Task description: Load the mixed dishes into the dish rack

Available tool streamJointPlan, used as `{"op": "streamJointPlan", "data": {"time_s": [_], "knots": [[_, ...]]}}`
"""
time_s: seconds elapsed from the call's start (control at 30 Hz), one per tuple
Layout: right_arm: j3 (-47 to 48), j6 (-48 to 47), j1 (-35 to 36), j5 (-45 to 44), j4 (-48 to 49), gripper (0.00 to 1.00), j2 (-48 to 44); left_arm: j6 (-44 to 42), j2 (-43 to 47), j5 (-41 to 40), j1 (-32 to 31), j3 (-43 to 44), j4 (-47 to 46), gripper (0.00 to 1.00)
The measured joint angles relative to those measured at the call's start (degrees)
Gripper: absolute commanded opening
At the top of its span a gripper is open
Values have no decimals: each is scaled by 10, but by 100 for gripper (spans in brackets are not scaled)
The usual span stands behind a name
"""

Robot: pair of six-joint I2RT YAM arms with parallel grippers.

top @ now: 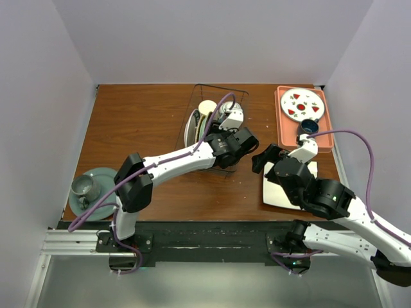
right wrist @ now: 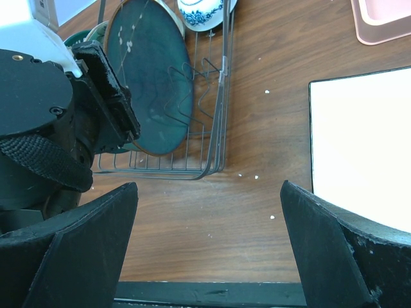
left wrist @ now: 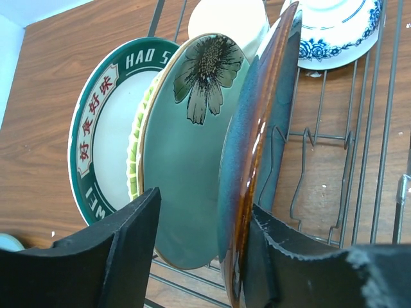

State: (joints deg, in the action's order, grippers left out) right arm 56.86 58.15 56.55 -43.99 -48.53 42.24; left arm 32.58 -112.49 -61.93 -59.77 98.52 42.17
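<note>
Among the dishes left: white square plate, beside the wide-open right gripper.
Left gripper: jaws apart, astride teal-blue plate in dish rack.
Next: likely a straight withdrawal.

Top view: left arm hid part of the dish rack; you could tell some of its plates apart. Left wrist: cream mug cut off at 12 o'clock, small blue-white patterned bowl at 1. Right wrist: white square plate cut off at 3 o'clock.
</note>
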Motion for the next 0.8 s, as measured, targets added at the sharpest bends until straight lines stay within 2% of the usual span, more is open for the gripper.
{"op": "streamJointPlan", "data": {"time_s": [0.8], "knots": [[0, 4, 0, 1, 0, 97, -7, 3, 41, 8, 1, -17, 5, 66]]}}
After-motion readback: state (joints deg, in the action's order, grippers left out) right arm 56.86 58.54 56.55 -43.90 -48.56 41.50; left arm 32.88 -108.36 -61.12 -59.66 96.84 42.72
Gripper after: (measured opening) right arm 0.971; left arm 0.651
